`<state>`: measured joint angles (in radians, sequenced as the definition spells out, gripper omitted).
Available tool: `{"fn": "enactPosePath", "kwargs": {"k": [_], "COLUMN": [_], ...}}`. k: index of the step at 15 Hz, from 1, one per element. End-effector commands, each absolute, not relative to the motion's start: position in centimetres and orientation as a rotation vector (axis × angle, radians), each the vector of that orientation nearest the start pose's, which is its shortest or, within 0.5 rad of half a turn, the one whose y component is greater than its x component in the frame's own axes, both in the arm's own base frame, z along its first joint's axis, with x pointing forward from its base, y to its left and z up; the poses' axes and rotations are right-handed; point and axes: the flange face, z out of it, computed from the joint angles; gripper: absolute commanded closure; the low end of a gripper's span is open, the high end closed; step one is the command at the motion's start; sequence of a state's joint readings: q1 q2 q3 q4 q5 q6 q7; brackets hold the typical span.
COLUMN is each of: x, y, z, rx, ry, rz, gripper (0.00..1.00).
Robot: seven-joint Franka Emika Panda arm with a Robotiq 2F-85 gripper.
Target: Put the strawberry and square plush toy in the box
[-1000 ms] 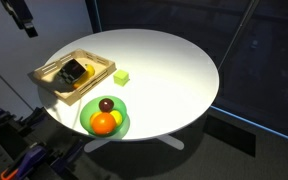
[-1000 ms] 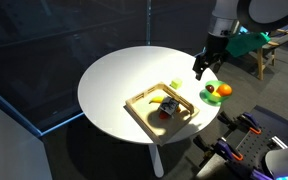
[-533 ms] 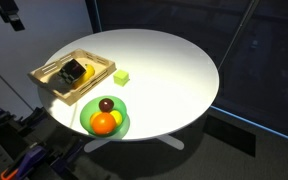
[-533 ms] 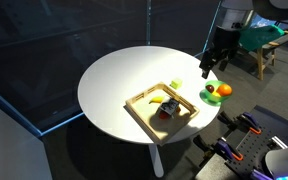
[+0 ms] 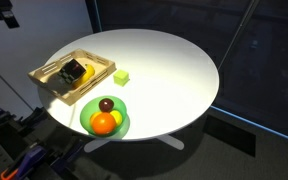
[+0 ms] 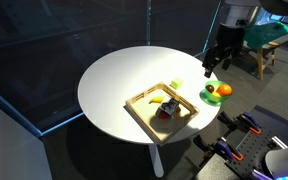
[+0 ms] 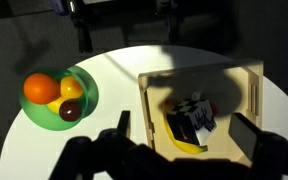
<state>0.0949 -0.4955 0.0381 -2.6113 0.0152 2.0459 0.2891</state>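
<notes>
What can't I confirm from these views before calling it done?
- Strawberry: not identifiable anywhere; the box interior is shadowed in the wrist view, tiny in both exterior views.
- Gripper: partly cut off by the top edge in an exterior view.

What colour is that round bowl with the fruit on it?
Bright green. The bowl shows best in the wrist view.

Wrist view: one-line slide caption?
Open gripper above shallow light-wood tray holding a dark square plush toy, beside round green bowl of fruit.
</notes>
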Motion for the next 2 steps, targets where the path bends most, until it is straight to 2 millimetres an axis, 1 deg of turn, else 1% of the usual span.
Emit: {"fn": "enactPosePath", "kwargs": {"k": [1, 2], "x": [37.06, 37.06], "y": [5.00, 4.99], "z": [40.90, 40.90], "rx": [-3.148, -3.148], "ry": [0.266, 0.266], "rz": [0.108, 0.108], "gripper": [0.00, 0.00]}}
